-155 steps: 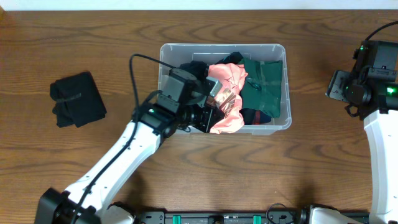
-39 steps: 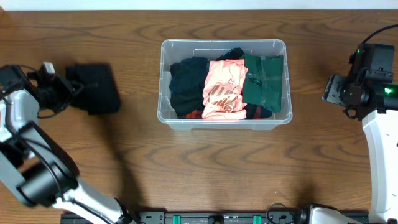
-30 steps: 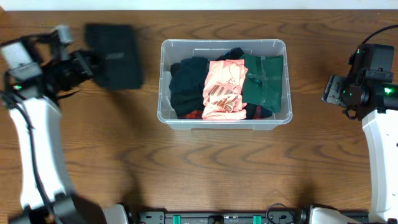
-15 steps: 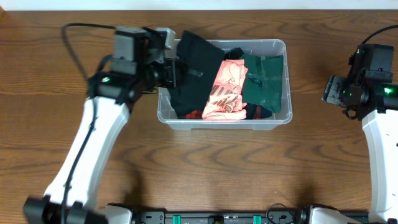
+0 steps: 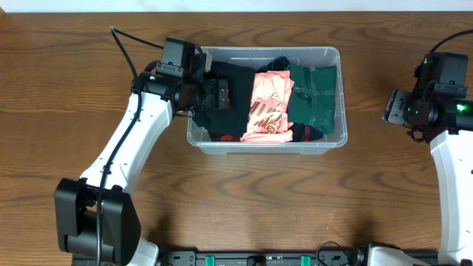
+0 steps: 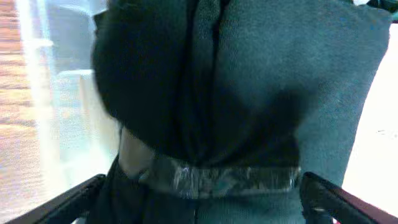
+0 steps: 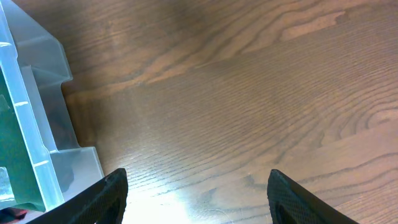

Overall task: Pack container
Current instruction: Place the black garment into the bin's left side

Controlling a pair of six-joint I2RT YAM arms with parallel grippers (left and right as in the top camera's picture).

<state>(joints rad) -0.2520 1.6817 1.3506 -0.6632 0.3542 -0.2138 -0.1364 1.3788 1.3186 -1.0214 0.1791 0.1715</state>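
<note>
The container (image 5: 336,55), a clear plastic tub, stands at the table's middle back and holds folded clothes: a black garment (image 5: 222,114) at its left end, a pink one (image 5: 270,103) in the middle, a dark green one (image 5: 314,96) on the right. My left gripper (image 5: 220,94) reaches over the tub's left wall and sits above the black garment. In the left wrist view that black garment (image 6: 249,93) fills the picture, and my left gripper (image 6: 199,208) is open, its fingertips (image 6: 74,202) far apart on either side of the cloth. My right gripper (image 7: 199,205) is open over bare wood, right of the container (image 7: 31,124).
The tub's translucent left wall (image 6: 56,93) runs close beside the left gripper. My right arm (image 5: 451,148) stands at the table's right edge. Bare brown wood (image 5: 89,111) surrounds the tub on all sides.
My left arm carried the black garment from the table's left side into the tub's left end. Its jaws, shut on the cloth a moment ago, now stand open. The right arm has not moved.
</note>
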